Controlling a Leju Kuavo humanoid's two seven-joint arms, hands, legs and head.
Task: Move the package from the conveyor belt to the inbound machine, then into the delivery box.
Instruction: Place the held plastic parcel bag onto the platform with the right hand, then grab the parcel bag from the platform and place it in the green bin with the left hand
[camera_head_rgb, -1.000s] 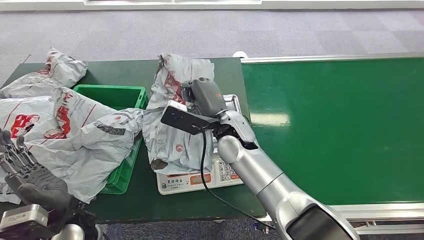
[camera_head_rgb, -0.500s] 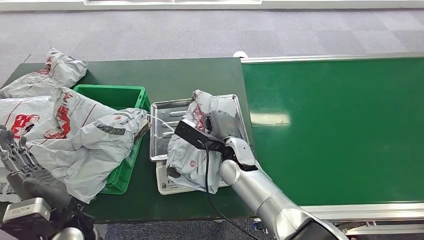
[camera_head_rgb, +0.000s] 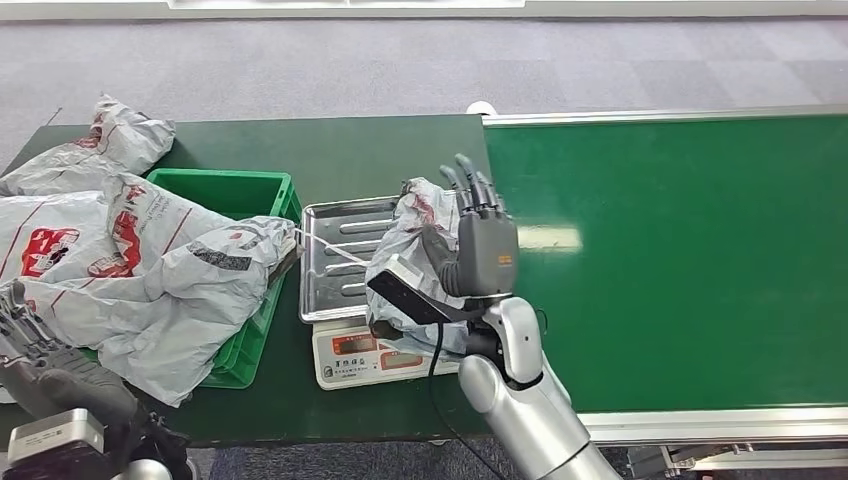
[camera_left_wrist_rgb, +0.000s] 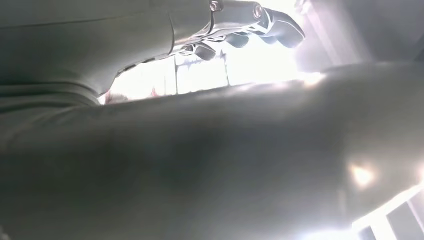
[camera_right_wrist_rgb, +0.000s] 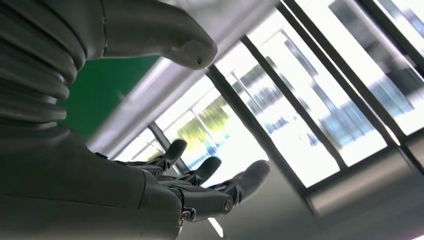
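The grey plastic package (camera_head_rgb: 412, 245) with red print lies crumpled on the right part of the steel tray (camera_head_rgb: 335, 265) of the inbound machine, a white scale (camera_head_rgb: 360, 357). My right hand (camera_head_rgb: 482, 240) stands upright just right of the package, its back toward me, fingers straight and apart, holding nothing. In the right wrist view its thumb (camera_right_wrist_rgb: 165, 35) and fingers (camera_right_wrist_rgb: 210, 175) are spread against bright windows. My left hand (camera_head_rgb: 40, 365) hovers low at the table's near left corner, empty, its fingers (camera_left_wrist_rgb: 250, 25) stretched out.
The green delivery box (camera_head_rgb: 235, 190) stands left of the scale, heaped with several grey packages (camera_head_rgb: 150, 265) that spill over its front. Another package (camera_head_rgb: 110, 145) lies at the far left. The green conveyor belt (camera_head_rgb: 680, 260) stretches to the right.
My right hand drew the package back from over the scale, set it down on the tray's right part and let go; the hand now points upward. The left hand barely moved.
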